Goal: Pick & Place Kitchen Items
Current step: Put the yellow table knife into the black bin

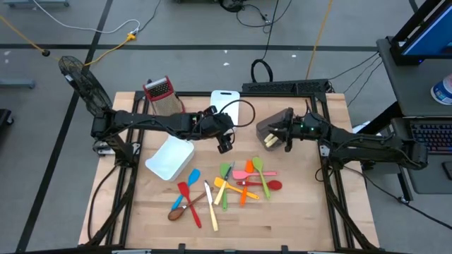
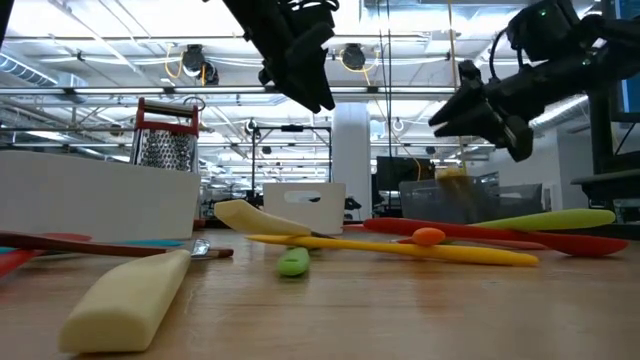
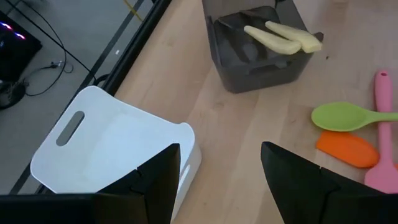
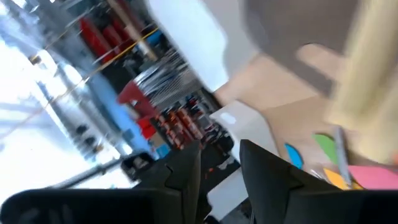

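The kitchen items lie in a loose pile (image 1: 229,187) on the wooden table near its front edge: green, orange, pink, red, blue, cream and brown spoons and spatulas. Two cream utensils (image 3: 283,37) lie in the grey bin (image 1: 272,123), poking over its near rim. My right gripper (image 1: 286,135) hovers at that bin, open, with nothing between its fingers (image 4: 186,171); a blurred cream utensil (image 4: 367,81) shows beside them. My left gripper (image 1: 224,144) hangs above the table's middle, open and empty (image 3: 217,180), between the white bins and the grey bin.
A white bin (image 1: 169,159) lies tilted at centre left. Another white bin with a handle slot (image 3: 71,127) stands at the far middle. A metal grater with a red handle (image 1: 161,92) stands at the far left. Bare wood lies along the front edge and right side.
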